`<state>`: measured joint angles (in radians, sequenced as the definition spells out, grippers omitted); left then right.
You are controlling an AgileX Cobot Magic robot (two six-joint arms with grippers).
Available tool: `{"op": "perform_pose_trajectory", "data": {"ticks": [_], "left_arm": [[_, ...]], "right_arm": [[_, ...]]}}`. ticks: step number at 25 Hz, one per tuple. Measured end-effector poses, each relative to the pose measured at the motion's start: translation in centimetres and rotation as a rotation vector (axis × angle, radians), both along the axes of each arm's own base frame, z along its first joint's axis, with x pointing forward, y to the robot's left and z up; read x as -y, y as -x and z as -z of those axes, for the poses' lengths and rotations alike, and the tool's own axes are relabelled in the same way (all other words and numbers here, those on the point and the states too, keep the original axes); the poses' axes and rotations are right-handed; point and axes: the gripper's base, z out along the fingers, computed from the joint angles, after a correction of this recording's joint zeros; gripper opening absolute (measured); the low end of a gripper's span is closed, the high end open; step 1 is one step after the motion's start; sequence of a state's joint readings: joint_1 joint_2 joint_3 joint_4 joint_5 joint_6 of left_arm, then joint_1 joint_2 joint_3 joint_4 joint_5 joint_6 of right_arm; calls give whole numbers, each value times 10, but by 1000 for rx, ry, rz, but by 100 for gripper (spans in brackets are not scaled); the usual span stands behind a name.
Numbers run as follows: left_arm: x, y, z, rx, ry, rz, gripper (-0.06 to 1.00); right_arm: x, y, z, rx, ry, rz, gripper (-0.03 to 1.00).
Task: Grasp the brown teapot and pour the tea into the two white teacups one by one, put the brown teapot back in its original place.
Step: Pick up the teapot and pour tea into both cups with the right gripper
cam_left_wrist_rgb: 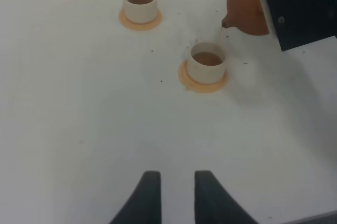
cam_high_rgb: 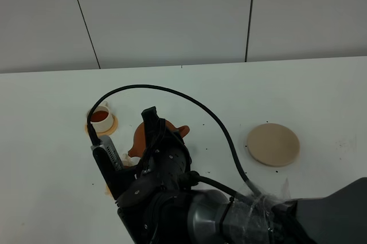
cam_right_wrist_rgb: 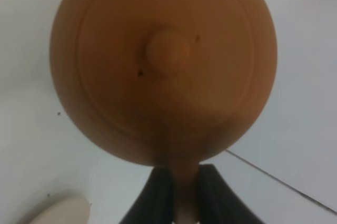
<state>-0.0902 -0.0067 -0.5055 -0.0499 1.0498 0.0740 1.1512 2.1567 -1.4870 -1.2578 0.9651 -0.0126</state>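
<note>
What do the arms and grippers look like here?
Right arm: black jointed housing, grey metal section, clear plastic wrap by the base, a black cable looping above. Left gripper and right gripper: dark, tapered, flat fingers. No markings legible.

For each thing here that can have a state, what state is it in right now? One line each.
brown teapot: lid on, held by its handle, tipped with spout over the nearer cup.
nearer teacup: on its saucer, tea inside.
farther teacup: on its saucer, tea inside.
beige coaster: bare, nothing on it.
right pincer: shut on the teapot handle.
left pincer: open, holding nothing.
</note>
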Motion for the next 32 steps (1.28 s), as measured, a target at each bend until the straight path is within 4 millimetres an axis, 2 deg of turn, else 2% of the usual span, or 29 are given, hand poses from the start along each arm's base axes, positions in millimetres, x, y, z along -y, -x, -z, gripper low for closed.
{"op": "perform_pose_trajectory", "data": {"ticks": [32], "left_arm": [[0, 0, 0, 0, 0, 0, 23]], "right_arm": [[-3, 4, 0, -2, 20, -29, 10]]}}
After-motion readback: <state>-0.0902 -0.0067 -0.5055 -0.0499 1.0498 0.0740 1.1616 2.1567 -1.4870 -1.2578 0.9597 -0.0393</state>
